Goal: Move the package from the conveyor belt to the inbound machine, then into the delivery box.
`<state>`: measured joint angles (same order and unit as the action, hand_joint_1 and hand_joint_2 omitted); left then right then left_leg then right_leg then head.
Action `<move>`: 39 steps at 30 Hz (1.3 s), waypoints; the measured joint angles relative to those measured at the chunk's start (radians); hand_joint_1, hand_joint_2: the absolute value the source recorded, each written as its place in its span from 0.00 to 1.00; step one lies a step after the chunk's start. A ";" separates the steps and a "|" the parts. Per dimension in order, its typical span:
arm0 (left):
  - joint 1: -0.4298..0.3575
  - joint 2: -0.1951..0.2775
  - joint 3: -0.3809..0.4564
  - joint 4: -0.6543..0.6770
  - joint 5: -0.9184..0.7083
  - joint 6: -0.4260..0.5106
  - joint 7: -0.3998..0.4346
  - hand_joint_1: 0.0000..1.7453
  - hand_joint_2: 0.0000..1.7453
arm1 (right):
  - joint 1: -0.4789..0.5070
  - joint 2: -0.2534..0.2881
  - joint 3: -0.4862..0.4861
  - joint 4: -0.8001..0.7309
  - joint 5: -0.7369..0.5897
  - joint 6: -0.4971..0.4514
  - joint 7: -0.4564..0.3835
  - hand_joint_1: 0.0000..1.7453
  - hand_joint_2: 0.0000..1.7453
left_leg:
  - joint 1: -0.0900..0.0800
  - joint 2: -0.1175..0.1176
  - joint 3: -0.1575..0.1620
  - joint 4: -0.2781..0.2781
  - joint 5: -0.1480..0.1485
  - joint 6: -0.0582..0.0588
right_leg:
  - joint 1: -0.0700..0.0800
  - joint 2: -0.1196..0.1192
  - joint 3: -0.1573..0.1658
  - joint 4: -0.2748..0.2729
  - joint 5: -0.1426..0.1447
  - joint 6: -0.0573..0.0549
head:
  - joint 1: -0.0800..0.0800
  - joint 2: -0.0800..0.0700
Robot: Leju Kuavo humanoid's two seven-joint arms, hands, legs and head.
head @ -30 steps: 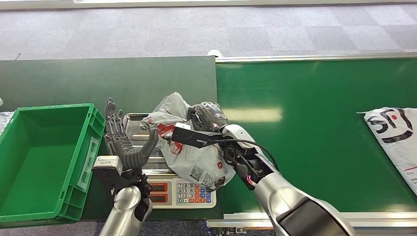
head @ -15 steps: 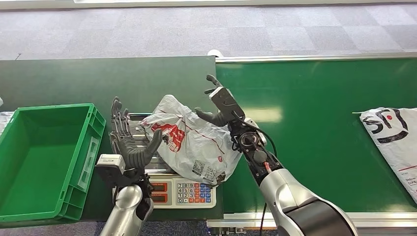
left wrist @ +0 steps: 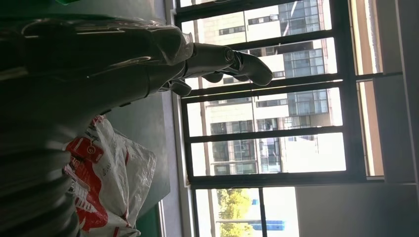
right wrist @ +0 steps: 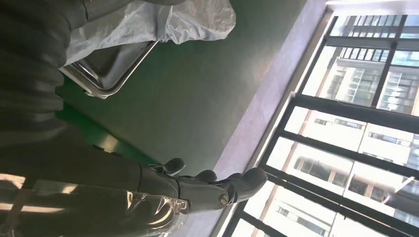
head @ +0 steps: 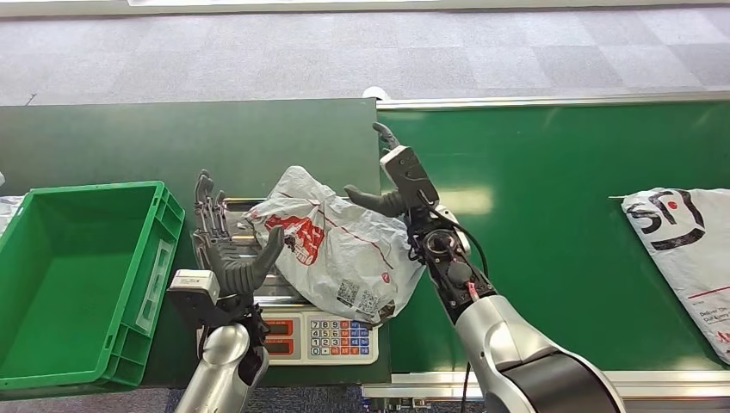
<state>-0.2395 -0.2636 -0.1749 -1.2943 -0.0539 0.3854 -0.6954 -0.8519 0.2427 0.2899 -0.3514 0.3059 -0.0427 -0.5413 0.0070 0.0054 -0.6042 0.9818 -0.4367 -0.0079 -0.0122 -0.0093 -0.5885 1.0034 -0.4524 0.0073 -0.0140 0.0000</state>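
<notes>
Closest in, the scale (head: 317, 334) with its number keys sits at the near edge of the dark green table (head: 129, 138). The white and red package (head: 331, 249) lies on the scale's metal tray. The left hand (head: 225, 249) is spread wide, holding nothing, just beside the package. The right hand (head: 398, 179) is spread too, at the package's far side. The green box (head: 142, 284) sits at the table's left end. Another bag (head: 680, 232) lies far right on the conveyor belt (head: 559, 155).

The package (head: 331, 249) covers the scale (head: 317, 334), flanked by the left hand (head: 225, 249) at 9 o'clock and right hand (head: 398, 185) at 2 o'clock. Beyond the left hand, the green crate (head: 129, 344) lies open-topped; bare bench (head: 155, 142) stretches toward 12 o'clock.
</notes>
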 joint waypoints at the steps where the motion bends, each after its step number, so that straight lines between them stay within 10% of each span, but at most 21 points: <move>1: 0.000 0.000 0.000 0.000 0.000 0.001 0.000 0.00 1.00 | 0.005 0.002 -0.003 -0.003 -0.007 0.000 -0.008 0.00 1.00 | 0.000 0.000 0.000 0.000 0.000 0.000 | 0.000 0.000 0.000 0.000 0.000 0.000 | 0.000 0.000; 24: -0.029 0.008 -0.006 0.063 -0.059 -0.027 0.005 0.00 1.00 | 0.167 -0.004 -0.103 -0.176 -0.189 -0.108 -0.157 0.00 1.00 | 0.000 0.000 0.000 0.000 0.000 0.000 | 0.000 0.000 -0.001 0.000 0.000 0.000 | 0.000 0.000; 31: -0.096 0.009 -0.063 0.193 -0.164 -0.029 0.098 0.00 1.00 | 0.258 -0.024 -0.099 -0.312 -0.195 -0.242 -0.158 0.00 1.00 | 0.000 0.000 0.000 0.000 0.000 0.000 | 0.000 0.000 0.000 0.000 0.000 0.000 | 0.000 0.000; 39: -0.115 0.010 -0.104 0.320 -0.291 -0.002 0.185 0.00 1.00 | 0.311 -0.045 -0.074 -0.357 -0.221 -0.183 -0.143 0.00 1.00 | 0.000 0.000 0.000 0.000 0.000 0.000 | 0.000 0.000 -0.001 0.000 0.000 0.000 | 0.000 0.000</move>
<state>-0.3550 -0.2539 -0.2785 -0.9739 -0.3444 0.3831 -0.5101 -0.5409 0.1975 0.2162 -0.7089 0.0850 -0.2259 -0.6845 0.0070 0.0057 -0.6042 0.9817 -0.4368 -0.0080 -0.0123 -0.0093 -0.5891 1.0033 -0.4524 0.0073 -0.0142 0.0000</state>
